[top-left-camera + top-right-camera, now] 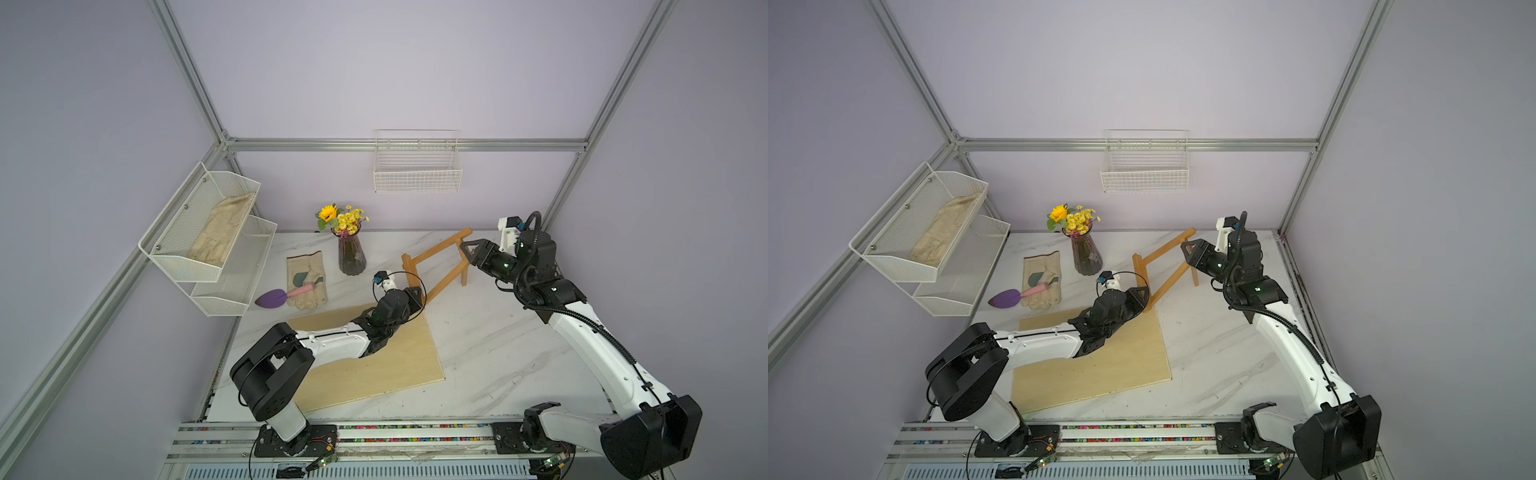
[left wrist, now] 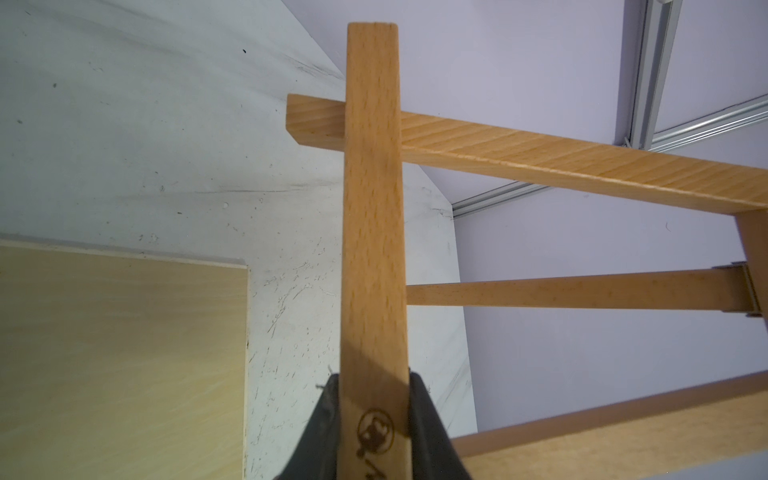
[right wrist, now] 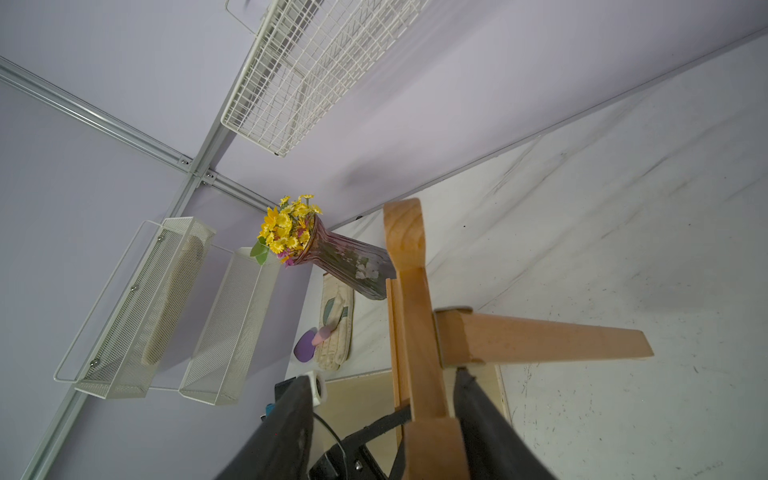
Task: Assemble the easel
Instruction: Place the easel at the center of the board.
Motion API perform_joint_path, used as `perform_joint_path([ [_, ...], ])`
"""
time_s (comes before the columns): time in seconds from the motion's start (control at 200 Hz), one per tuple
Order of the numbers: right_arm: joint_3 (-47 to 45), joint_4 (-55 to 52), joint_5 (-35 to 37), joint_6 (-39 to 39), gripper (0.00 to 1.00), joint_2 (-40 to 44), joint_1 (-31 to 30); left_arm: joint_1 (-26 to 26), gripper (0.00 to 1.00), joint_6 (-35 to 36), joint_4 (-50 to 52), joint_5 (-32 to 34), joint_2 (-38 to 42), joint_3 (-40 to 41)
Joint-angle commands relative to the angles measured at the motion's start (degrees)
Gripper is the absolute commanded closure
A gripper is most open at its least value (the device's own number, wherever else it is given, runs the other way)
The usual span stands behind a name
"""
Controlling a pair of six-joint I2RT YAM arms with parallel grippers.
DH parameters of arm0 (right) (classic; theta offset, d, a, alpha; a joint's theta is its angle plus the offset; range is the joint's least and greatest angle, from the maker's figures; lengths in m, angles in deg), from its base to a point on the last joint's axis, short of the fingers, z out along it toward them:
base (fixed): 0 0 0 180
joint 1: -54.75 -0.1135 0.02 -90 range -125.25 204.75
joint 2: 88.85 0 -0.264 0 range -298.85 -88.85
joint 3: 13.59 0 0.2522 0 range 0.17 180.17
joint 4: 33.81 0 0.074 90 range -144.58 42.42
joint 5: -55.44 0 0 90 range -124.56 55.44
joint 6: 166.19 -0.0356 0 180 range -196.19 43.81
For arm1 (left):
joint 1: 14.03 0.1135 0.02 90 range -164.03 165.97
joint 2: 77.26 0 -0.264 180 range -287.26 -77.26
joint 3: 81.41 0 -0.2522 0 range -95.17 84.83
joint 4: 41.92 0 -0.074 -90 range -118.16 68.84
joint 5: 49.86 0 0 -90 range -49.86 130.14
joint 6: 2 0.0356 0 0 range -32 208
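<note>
The easel (image 1: 436,248) (image 1: 1163,246) is a honey-brown slat frame, held tilted over the back of the table in both top views. My left gripper (image 1: 417,293) (image 1: 1144,297) (image 2: 374,399) is shut on the end of one leg, a dark finger pressed to each side of the slat with the burnt logo. My right gripper (image 1: 467,249) (image 1: 1190,251) (image 3: 380,399) straddles the easel's (image 3: 415,332) top slat. It is open: one finger (image 3: 469,399) is close to the wood, the other (image 3: 291,415) well apart. The rear prop leg (image 3: 540,343) (image 1: 464,274) is swung out from its hinge.
A pale plywood board (image 1: 395,357) lies flat under my left arm. A vase of flowers (image 1: 351,253) stands just left of the easel. A glove (image 1: 307,278) with a purple trowel (image 1: 272,297) lies further left. A mesh shelf (image 1: 199,232) and a wire basket (image 1: 417,166) hang on the walls.
</note>
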Motion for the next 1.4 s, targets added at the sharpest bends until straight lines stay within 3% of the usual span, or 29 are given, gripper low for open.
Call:
perform_joint_path([
  [0.0,-0.7,1.9,1.3,1.1,0.47,-0.5,-0.4,-0.5,1.0,1.2,-5.5,1.2,0.4,-5.0],
  [0.405,-1.5,4.9,2.9,2.2,0.68,-1.6,-0.3,-1.2,1.0,1.3,-4.9,2.0,-0.3,-5.3],
  [0.86,-2.1,8.9,2.0,-0.5,0.99,-2.2,-0.3,-1.3,1.0,1.9,-4.0,1.9,-0.7,-6.1],
  [0.97,-1.5,9.5,2.6,-1.6,1.0,-2.4,-0.3,-1.3,0.89,1.8,-3.6,1.6,-1.1,-6.4],
  [1.115,-0.2,10.6,3.4,-2.4,1.0,-3.1,0.1,-1.4,0.54,2.1,-3.0,0.9,-1.3,-6.9],
  [1.395,2.9,11.9,2.5,-0.7,1.0,-5.6,3.5,-1.5,0.08,4.4,2.4,3.0,3.2,-3.5],
])
